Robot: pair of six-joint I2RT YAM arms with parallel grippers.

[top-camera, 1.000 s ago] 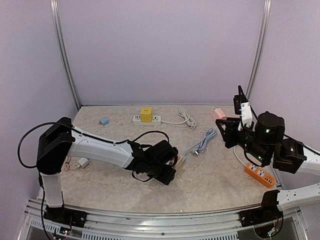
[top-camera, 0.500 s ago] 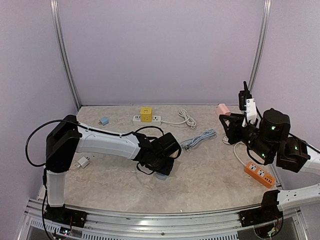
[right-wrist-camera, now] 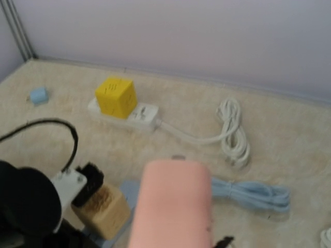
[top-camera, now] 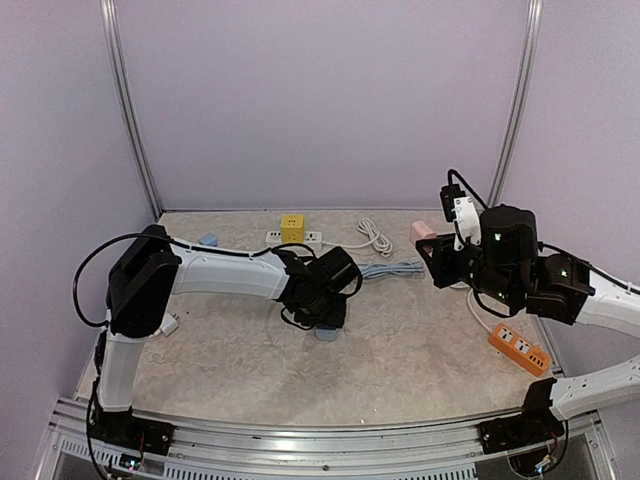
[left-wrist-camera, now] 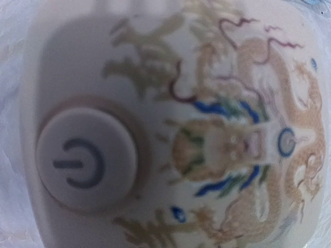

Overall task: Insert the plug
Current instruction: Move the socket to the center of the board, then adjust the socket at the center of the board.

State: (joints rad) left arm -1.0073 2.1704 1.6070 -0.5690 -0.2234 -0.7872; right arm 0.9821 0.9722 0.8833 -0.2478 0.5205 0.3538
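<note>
Around the cell, plain lilac walls (top-camera: 320,100) close off back + both sides, w/ two slim metal posts (top-camera: 128,110) rising at the rear corners. A beige mottled table (top-camera: 420,370) fills the floor of the view, w/ a metal rail (top-camera: 320,440) along its near edge.

The left arm (top-camera: 220,275) stretches across to table ctr. The left gripper (top-camera: 322,315) points down there; a tan dragon-print cube (left-wrist-camera: 170,134) w/ a round power button (left-wrist-camera: 85,159) fills its wrist cam. Fingers aren't visible in that view, so I can't tell whether they clamp the cube. A small pale-blue piece (top-camera: 326,335) lies on the table just beside the gripper tip.

The right arm (top-camera: 560,290) is raised over the right side. The right gripper (top-camera: 430,250) is closed on the pink plug (right-wrist-camera: 173,201), held up off the table, near the back-right.

An orange power strip (top-camera: 518,348) lies near the right edge, a white cord running from it. A white power strip (top-camera: 312,238) lies by the back wall, w/ a yellow cube socket (top-camera: 291,227) sitting on it. A pale-blue coiled cable (top-camera: 390,268) lies btwn the two grippers. A white coiled cable (top-camera: 375,235) lies just right of the white strip. A small blue adapter (top-camera: 208,240) sits back-left; a white adapter (top-camera: 165,324) sits near the left edge.
</note>
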